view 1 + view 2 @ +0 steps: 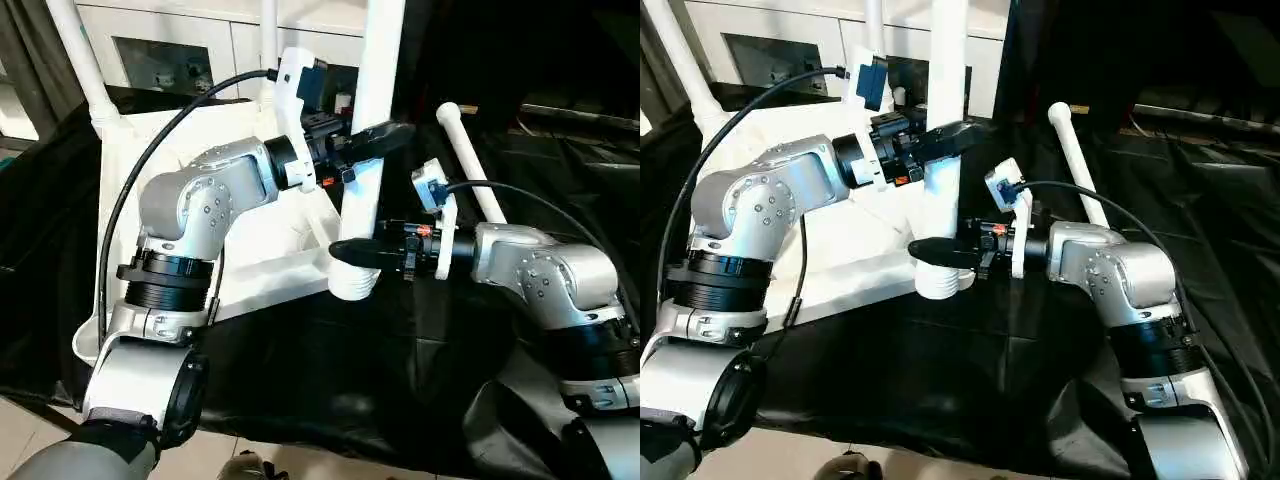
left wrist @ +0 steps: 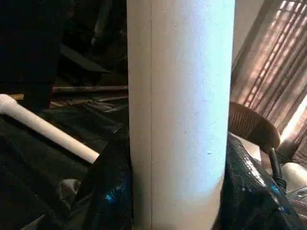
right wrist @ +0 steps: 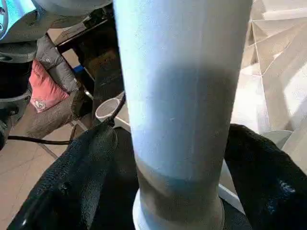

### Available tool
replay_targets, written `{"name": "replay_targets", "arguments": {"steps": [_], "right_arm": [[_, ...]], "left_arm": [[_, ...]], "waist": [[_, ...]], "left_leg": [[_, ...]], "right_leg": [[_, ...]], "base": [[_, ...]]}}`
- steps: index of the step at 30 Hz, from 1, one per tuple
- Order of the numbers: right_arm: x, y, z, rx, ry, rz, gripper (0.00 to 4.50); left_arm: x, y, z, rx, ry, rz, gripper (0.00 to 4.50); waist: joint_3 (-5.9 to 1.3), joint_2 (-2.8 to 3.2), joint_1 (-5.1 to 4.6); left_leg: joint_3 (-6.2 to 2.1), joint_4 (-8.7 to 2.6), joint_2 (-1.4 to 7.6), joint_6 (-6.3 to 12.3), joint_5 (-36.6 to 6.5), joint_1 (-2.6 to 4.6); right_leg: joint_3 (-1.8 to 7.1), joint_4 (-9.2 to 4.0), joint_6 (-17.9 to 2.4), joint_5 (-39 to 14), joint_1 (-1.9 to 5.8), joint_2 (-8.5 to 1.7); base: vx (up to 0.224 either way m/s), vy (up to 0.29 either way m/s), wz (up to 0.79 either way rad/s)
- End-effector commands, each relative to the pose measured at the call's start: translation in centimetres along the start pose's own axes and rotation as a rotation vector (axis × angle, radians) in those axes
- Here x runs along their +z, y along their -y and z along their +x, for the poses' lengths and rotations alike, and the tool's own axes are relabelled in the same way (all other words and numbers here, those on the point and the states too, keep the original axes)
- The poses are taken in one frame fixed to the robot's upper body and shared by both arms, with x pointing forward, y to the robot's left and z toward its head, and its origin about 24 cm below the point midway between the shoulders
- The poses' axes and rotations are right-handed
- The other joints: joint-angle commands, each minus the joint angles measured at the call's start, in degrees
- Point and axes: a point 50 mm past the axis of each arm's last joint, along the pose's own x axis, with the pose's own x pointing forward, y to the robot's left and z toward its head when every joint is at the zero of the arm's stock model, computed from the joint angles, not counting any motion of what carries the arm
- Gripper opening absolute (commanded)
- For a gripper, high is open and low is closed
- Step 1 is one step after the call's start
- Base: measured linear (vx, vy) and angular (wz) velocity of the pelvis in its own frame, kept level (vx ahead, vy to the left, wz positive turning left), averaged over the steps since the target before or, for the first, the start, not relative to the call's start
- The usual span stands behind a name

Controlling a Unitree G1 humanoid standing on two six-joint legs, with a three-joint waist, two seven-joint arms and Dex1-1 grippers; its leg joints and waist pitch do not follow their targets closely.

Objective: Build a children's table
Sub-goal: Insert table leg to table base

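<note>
two end effectors flank one upright leg (image 1: 365,150) standing in the upturned top's (image 1: 180,140) corner socket (image 1: 353,280): left end effector (image 1: 372,140) grips it higher; right end effector (image 1: 355,252) spread beside the socket.

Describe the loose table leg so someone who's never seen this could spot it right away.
Start at the upturned white table top on the black cloth. To the robot's right of it, one white leg lies flat on the cloth, untouched. The other legs stand upright in corner sockets.
</note>
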Motion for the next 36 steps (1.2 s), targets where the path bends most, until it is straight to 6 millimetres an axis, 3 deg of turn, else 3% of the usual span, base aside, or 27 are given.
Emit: {"name": "replay_targets", "arguments": {"steps": [1, 16, 22, 25, 28, 29, 31, 36], "right_arm": [[0.5, 0.1, 0.0, -0.010, 0.005, -0.006, 3.43], [0.4, 0.3, 0.0, -0.016, 0.009, -0.001, 2.07], [0.4, 0.3, 0.0, -0.021, 0.008, -0.007, 1.97], [0.3, 0.3, 0.0, -0.022, 0.010, -0.010, 1.96], [0.3, 0.3, 0.0, -0.026, 0.017, -0.012, 1.94], [0.3, 0.3, 0.0, -0.026, 0.017, -0.012, 1.93], [0.4, 0.6, -0.1, -0.078, 0.066, -0.026, 1.93], [1.3, 2.1, -0.7, -0.252, 0.181, -0.046, 1.91]], "left_arm": [[0.4, 0.8, 0.3, -0.041, 0.007, 0.023, 1.82], [0.4, 1.1, 0.6, -0.067, 0.016, 0.009, 1.82], [0.2, 1.0, 0.6, -0.065, 0.000, 0.018, 1.82], [-0.1, 0.5, 0.6, -0.011, -0.021, 0.022, 2.52], [-0.3, 0.0, 0.5, 0.032, -0.015, 0.014, 2.61], [-0.3, 0.0, 0.5, 0.032, -0.015, 0.014, 2.86], [0.0, -0.5, 0.1, 0.078, 0.064, 0.038, 2.86], [0.7, -1.0, -0.8, 0.144, 0.215, 0.049, 2.98]], "waist": [[-4.96, -0.44, -0.10], [-5.03, -0.35, -0.12], [-5.06, -0.23, -0.10], [-5.06, -0.23, -0.13], [-5.08, -0.11, -0.11], [-5.09, -0.12, -0.11], [-5.08, -0.61, -0.13], [-5.14, -0.55, -0.14]], "left_leg": [[-1.61, -3.79, 3.20, -0.03, -5.28, 1.46], [-1.65, -3.73, 3.16, 0.15, -4.84, 1.36], [-1.69, -3.74, 3.23, 0.07, -4.88, 1.44], [-1.68, -3.73, 3.22, 0.11, -4.90, 1.43], [-1.67, -3.69, 3.19, 0.08, -4.83, 1.46], [-1.70, -3.71, 3.24, -0.01, -4.92, 1.47], [-1.64, -3.71, 3.16, 0.06, -4.83, 1.37], [-1.63, -3.73, 3.23, -0.30, -4.26, 1.37]], "right_leg": [[3.09, -4.08, -11.45, -7.51, 3.07, -5.52], [3.07, -3.97, -11.59, -6.47, 3.19, -5.47], [3.05, -3.90, -11.78, -6.08, 3.15, -5.41], [3.06, -3.85, -11.87, -5.64, 3.16, -5.37], [3.06, -3.92, -11.88, -5.79, 3.14, -5.41], [3.06, -3.93, -11.90, -5.76, 3.15, -5.41], [3.04, -3.92, -11.87, -5.67, 3.27, -5.43], [3.05, -3.84, -11.86, -5.46, 3.12, -5.59]], "base": [[0.000, 0.000, 0.00], [0.000, 0.000, 0.00], [0.000, 0.000, 0.00], [0.000, 0.000, 0.00], [0.000, 0.000, 0.00], [0.000, 0.000, 0.00], [0.000, 0.000, 0.00], [0.000, 0.000, 0.00]]}}
